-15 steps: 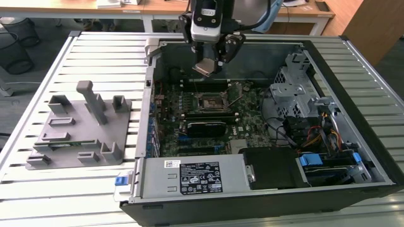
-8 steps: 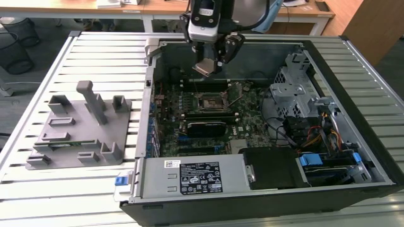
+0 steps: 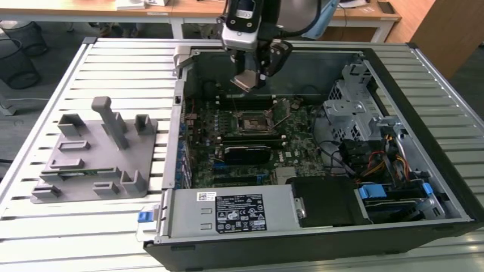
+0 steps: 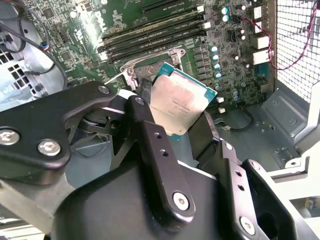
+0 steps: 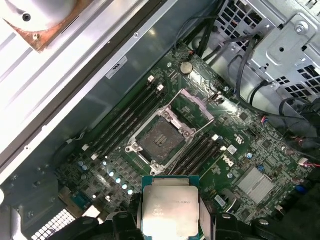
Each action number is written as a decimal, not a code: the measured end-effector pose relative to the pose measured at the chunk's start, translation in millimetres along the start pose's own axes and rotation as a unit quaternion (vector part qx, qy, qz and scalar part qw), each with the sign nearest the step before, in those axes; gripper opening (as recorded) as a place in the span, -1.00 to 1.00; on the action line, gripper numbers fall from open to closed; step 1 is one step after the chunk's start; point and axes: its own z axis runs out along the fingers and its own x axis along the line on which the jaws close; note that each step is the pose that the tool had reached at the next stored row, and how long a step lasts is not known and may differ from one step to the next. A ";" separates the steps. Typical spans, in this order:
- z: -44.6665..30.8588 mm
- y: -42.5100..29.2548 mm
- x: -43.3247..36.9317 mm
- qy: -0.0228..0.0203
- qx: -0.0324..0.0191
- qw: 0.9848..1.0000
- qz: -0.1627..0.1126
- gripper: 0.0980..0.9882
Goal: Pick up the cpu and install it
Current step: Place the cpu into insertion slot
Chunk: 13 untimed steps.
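Observation:
My gripper (image 3: 255, 72) hangs over the back part of the open computer case (image 3: 178, 113), shut on the cpu (image 3: 246, 83). In both wrist views the cpu (image 4: 180, 101) (image 5: 170, 207) shows its silver top and thin green rim, clamped by two opposite edges between the black fingers (image 4: 143, 112). It is held in the air, tilted in the exterior view. The motherboard's socket (image 5: 161, 139) (image 3: 253, 122) lies below it, with its metal frame (image 5: 194, 106) swung up and its dark square bed bare. The socket is partly hidden behind the cpu in the second wrist view.
Memory slots (image 5: 127, 117) flank the socket. A black heatsink block (image 3: 246, 153) sits nearer the front, then a power supply (image 3: 234, 209). A metal drive cage (image 3: 354, 105) and cables (image 3: 378, 164) fill the exterior view's right. A grey fixture (image 3: 98, 153) stands on the slatted table outside the case.

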 end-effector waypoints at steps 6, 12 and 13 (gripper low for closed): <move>0.1 0.0 0.0 -0.001 0.000 1.000 0.018 0.00; 0.1 0.0 0.0 -0.001 0.000 0.999 0.036 0.00; 0.1 0.0 0.0 -0.002 0.000 0.999 0.039 0.00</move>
